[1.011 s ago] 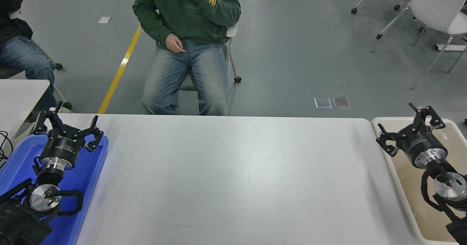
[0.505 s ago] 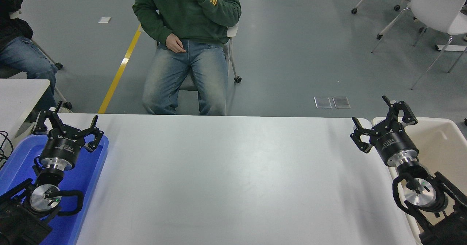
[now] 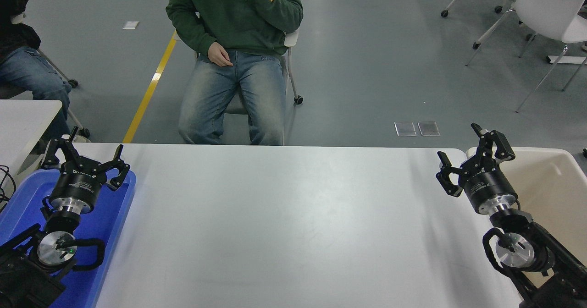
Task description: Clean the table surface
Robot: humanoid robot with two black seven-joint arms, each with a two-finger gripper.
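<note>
The table surface (image 3: 284, 216) is a wide white-grey top filling the lower half of the head view, and nothing lies on it. My right gripper (image 3: 472, 159) hovers open over the table's far right corner, beside the cream bin, with nothing between its fingers. Parked at the lower left, my left gripper (image 3: 87, 159) stands open above the blue tray, also holding nothing.
A blue tray (image 3: 114, 216) lies along the table's left edge. A cream bin (image 3: 550, 179) stands off the right edge. A person in a green sweatshirt (image 3: 234, 24) sits at the far side. A smaller white table (image 3: 23, 115) is at the left.
My right arm has swung left, from over the cream bin to the table's far right corner, most of it in the first half second. The left arm has not moved.
</note>
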